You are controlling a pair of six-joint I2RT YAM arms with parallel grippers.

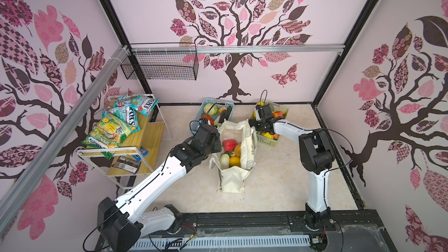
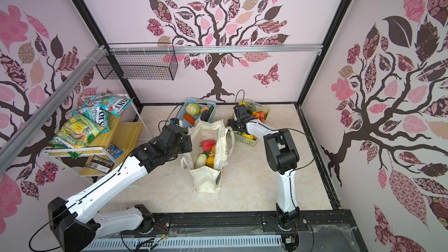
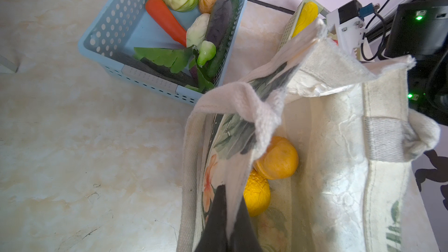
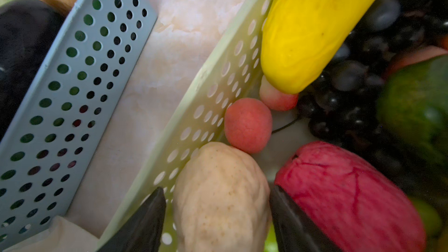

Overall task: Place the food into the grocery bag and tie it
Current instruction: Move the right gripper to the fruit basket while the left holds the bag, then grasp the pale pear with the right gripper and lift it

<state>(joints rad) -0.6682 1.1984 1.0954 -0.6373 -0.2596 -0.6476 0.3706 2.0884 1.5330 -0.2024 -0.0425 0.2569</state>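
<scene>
My left gripper (image 3: pixel 230 204) pinches grocery bag (image 3: pixel 334 141) rim; right gripper (image 4: pixel 217 190) spread astride pale fruit (image 4: pixel 218 175): clear green basket (image 4: pixel 213 88) wall, squeeze gently.

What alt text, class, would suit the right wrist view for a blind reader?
The right gripper, jaws apart, straddles a pale lumpy fruit inside the pale green basket, among a yellow fruit, dark grapes and a red fruit. A light blue basket stands apart across the tabletop.
</scene>
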